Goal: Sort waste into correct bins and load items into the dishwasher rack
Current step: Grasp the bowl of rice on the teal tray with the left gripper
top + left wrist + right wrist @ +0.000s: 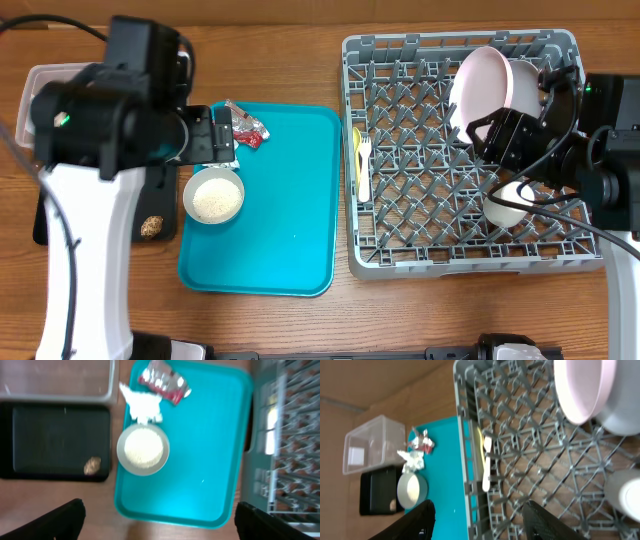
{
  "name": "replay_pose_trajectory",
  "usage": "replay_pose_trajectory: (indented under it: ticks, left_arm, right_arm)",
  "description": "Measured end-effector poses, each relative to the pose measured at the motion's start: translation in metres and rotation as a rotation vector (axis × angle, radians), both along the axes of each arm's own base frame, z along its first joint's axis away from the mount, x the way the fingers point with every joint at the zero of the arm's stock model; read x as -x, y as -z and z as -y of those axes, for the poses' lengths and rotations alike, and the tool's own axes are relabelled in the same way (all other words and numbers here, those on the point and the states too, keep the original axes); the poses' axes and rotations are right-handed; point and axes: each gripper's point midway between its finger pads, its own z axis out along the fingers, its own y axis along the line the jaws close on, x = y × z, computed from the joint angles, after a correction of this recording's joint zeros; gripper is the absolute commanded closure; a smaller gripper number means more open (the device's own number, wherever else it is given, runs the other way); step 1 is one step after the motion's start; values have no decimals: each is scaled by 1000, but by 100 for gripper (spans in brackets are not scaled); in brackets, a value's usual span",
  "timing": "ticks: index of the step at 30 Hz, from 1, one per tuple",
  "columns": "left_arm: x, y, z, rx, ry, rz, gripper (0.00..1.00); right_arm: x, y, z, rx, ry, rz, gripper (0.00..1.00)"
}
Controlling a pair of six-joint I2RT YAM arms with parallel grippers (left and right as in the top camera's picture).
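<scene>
The wooden table [300,320] fills the overhead view, and no room shows beyond it. The grey dishwasher rack [450,268] sits on its right half. The right arm [610,170] reaches in from the right edge, its black wrist high over the rack's right side. The right gripper [479,505] has its jaws partly open with nothing between them.

Just left of the rack lies the teal tray [290,230]. The left arm [90,200] rises from the near left corner. The left gripper [160,505] hangs above the tray, and its fingers [65,520] are wide apart and hold nothing.

At the far left stands the clear tub [40,85], with the black tray [165,205] in front of it.

A pinkish plate [480,85] and a white plate [525,85] stand on edge, side by side, in the rack's far right corner. A white bowl [187,195] holding rice [214,200] sits at the teal tray's left edge. A white cup [507,205] rests in the rack, partly under the right arm.

The left wrist view shows the crumpled napkin [142,402] touching the bowl's far rim; from overhead the gripper mostly hides it. Beside the napkin lies the red wrapper [250,128]. The yellow spoon [356,140] and white fork [365,175] lie along the rack's left wall. A brown food scrap [152,227] sits in the black tray.
</scene>
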Motion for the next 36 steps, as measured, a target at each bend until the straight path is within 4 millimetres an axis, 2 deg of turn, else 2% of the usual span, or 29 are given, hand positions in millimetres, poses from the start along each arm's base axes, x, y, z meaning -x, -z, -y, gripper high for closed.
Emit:
replay_pose_trajectory:
  ticks: [2,3,4,6,9,10,13,15,18,20,22,27,31,34,36]
  left_arm:
    - [-2,19,0,-10,-10,-67,23]
    - [-3,29,1,-10,-23,-104,28]
    - [-3,37,2,-11,-24,-132,29]
    - [-4,50,5,-2,-18,-182,25]
    - [-2,52,6,2,-18,-191,4]
    - [-1,50,5,1,-19,-182,0]
    - [6,39,0,-9,-36,-141,0]
    - [11,34,-4,-19,-40,-122,0]
    - [11,42,-5,-27,-39,-109,2]
    - [4,59,-4,-31,-34,-126,11]
    - [-3,88,-2,-37,-25,-172,16]
    - [-11,156,1,-48,-22,-306,23]
    - [-24,189,8,-24,-17,-339,30]
    - [-33,207,13,-8,-14,-361,47]
    - [-35,218,15,-5,-12,-386,48]
  right_arm:
    - [4,2,-4,-2,-24,-11,40]
    - [6,3,-7,-3,-39,-16,40]
    - [7,3,-10,-3,-54,-18,39]
    - [12,4,-21,-1,-102,-23,38]
    - [20,4,-37,2,-166,-24,32]
    - [23,2,-43,4,-190,-19,30]
    - [35,-2,-53,32,-231,2,25]
    - [40,-5,-53,51,-230,17,25]
    - [42,-7,-47,73,-207,31,29]
    - [41,-6,-45,83,-198,30,32]
    - [39,-4,-44,87,-192,20,34]
    - [37,5,-43,99,-189,-22,36]
    - [36,10,-43,105,-187,-45,37]
    - [34,12,-42,107,-186,-51,38]
    - [34,13,-43,108,-186,-56,37]
